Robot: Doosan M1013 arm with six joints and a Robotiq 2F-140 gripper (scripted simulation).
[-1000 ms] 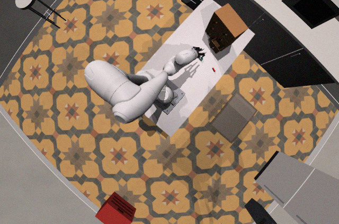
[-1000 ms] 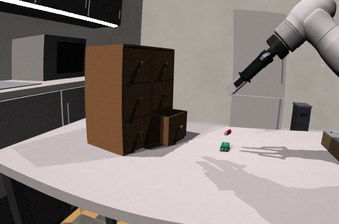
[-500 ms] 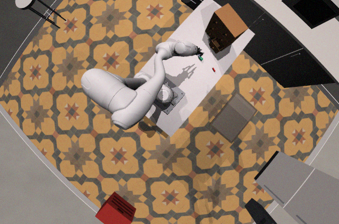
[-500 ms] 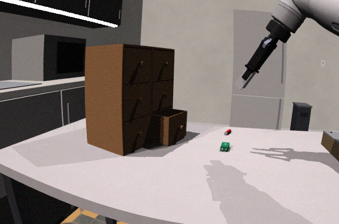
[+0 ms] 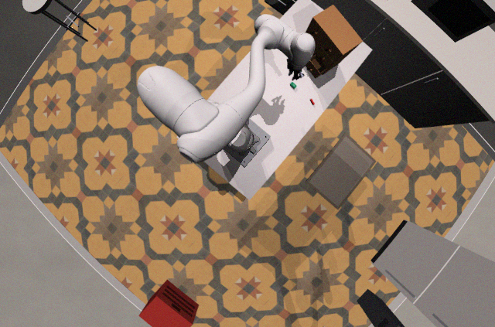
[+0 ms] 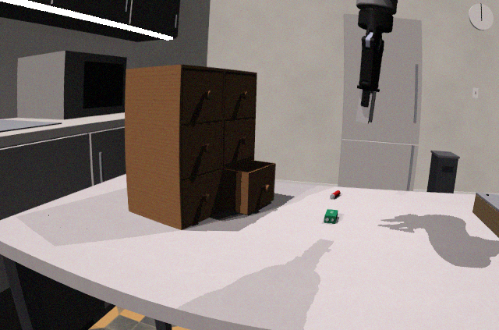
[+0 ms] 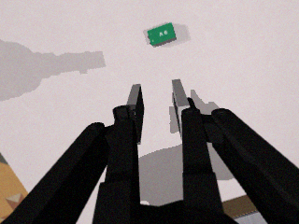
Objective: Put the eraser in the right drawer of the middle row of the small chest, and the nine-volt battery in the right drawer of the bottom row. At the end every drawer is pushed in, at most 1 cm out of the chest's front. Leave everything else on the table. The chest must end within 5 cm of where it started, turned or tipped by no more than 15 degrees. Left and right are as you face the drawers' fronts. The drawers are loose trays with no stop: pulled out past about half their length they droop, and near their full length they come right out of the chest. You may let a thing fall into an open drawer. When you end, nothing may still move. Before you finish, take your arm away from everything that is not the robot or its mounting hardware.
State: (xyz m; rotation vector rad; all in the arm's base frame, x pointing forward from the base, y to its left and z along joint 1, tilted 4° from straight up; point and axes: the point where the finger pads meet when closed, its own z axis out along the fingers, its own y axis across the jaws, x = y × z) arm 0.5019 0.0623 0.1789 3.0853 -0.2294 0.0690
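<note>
The green nine-volt battery [image 5: 292, 85] [image 6: 330, 216] [image 7: 161, 34] lies on the white table [image 6: 121, 246], out in front of the chest. The small brown chest [image 5: 336, 29] [image 6: 153, 136] stands upright; its bottom right drawer [image 6: 249, 187] [image 5: 315, 66] is pulled partly out, and the other drawers look pushed in. My gripper [image 5: 298, 74] [image 6: 367, 110] [image 7: 157, 94] points straight down, high above the table on the side of the battery away from the open drawer. Its fingers stand a narrow gap apart with nothing between them. I see no eraser.
A small red cylinder with a pale tip [image 5: 312, 101] [image 6: 334, 194] lies on the table beyond the battery. A brown box corner [image 6: 485, 207] shows at the table's right edge. The arm's base [image 5: 244, 143] is mounted on the table.
</note>
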